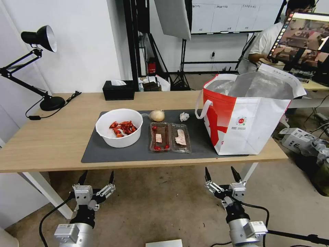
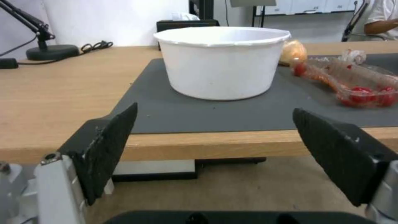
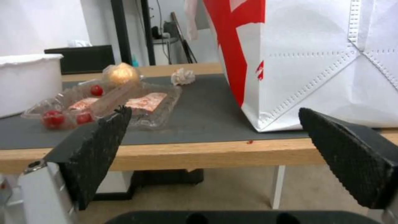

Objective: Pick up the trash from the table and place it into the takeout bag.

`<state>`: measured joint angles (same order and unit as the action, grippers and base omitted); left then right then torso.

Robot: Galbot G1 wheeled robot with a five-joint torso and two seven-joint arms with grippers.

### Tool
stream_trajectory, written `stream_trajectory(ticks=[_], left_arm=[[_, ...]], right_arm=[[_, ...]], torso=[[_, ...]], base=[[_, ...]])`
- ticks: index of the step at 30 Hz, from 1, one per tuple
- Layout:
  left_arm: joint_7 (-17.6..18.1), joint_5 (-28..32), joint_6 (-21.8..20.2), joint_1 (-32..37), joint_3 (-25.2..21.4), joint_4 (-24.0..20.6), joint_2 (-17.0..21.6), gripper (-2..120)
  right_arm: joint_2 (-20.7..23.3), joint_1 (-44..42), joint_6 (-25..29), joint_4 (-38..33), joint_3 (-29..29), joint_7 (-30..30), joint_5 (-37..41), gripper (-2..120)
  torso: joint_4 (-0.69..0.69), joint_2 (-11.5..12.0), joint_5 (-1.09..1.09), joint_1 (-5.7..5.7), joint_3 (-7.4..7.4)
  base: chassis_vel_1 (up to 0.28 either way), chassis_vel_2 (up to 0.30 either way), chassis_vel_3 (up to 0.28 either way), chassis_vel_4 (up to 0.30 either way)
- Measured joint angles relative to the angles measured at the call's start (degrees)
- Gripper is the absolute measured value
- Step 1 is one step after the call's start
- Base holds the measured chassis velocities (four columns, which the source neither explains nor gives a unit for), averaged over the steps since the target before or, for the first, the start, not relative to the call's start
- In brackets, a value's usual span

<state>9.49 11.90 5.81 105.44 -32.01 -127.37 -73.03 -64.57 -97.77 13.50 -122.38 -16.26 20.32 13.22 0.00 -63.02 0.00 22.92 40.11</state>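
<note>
A: What are the arms doing?

B: Both are held just in front of the near edge of the desk (image 1: 51, 144). The left end effector (image 1: 97, 178) is sitting with its jaws spread wide and holding nothing, facing the white bowl (image 1: 119, 127). The right end effector (image 1: 221, 175) is gaping just as wide, also holding nothing, facing the takeout bag (image 1: 245, 116).

A: And where is the trash lying?

B: All of it is resting on the grey mat (image 1: 102, 151). The bowl of red scraps is standing at the robot's left. The clear tray (image 1: 169, 137) is lying open just beside it. The wrapped lump (image 1: 157, 115) and the crumpled tissue (image 1: 184, 116) are sitting behind the tray. The bag is standing upright at the right end, its mouth gaping open.
</note>
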Motion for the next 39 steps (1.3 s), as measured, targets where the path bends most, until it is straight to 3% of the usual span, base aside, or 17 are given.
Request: stream_trajectory(ticks=[13, 16, 19, 21, 23, 24, 36, 39], left_arm=[[0.1, 0.4, -0.6, -0.3, 0.0, 0.0, 0.0, 100], [0.6, 2.5, -4.0, -2.0, -0.1, -0.5, 0.0, 100], [1.6, 6.0, -9.6, -4.8, -0.3, -1.4, 0.0, 100], [1.7, 6.5, -10.5, -5.3, -0.3, -1.5, 0.1, 100], [2.6, 9.8, -15.8, -7.9, -0.5, -2.3, 0.1, 100], [2.6, 9.8, -15.8, -7.9, -0.5, -2.3, 0.1, 100], [5.8, 21.7, -34.3, -17.2, -1.1, -5.2, 0.2, 100], [4.7, 24.7, -33.3, -18.8, -1.1, -6.5, -0.2, 100]], right_arm=[[0.0, 0.0, -0.1, 0.0, -0.1, -0.1, 0.0, 100], [0.0, 0.3, -2.1, -0.3, -1.3, -1.2, 0.5, 100], [0.1, 1.0, -7.4, -1.1, -4.5, -4.3, 1.9, 100], [0.1, 1.1, -8.4, -1.2, -5.0, -4.8, 2.2, 100], [0.2, 1.8, -13.5, -2.0, -8.0, -7.7, 3.5, 100], [0.2, 1.8, -13.5, -2.0, -8.0, -7.7, 3.5, 100], [0.4, 4.5, -32.6, -5.0, -19.4, -18.8, 8.6, 100], [0.5, 5.0, -36.3, -5.6, -21.6, -20.9, 9.6, 100]], torso=[[0.0, 0.0, 0.0, 0.0, 0.0], [0.0, 0.0, 0.0, 0.0, 0.0], [0.0, 0.0, 0.0, 0.0, 0.0], [0.0, 0.0, 0.0, 0.0, 0.0], [0.0, 0.0, 0.0, 0.0, 0.0], [0.0, 0.0, 0.0, 0.0, 0.0], [0.0, 0.0, 0.01, 0.0, 0.01], [-0.02, 0.0, 0.03, 0.0, 0.0]], base=[[0.0, 0.0, 0.0, 0.0], [0.0, 0.0, 0.0, 0.0], [0.0, 0.0, 0.0, 0.0], [0.0, 0.0, 0.0, 0.0], [0.0, 0.0, 0.0, 0.0], [0.0, 0.0, 0.0, 0.0], [0.0, 0.0, 0.0, 0.0], [0.0, 0.0, 0.0, 0.0]])
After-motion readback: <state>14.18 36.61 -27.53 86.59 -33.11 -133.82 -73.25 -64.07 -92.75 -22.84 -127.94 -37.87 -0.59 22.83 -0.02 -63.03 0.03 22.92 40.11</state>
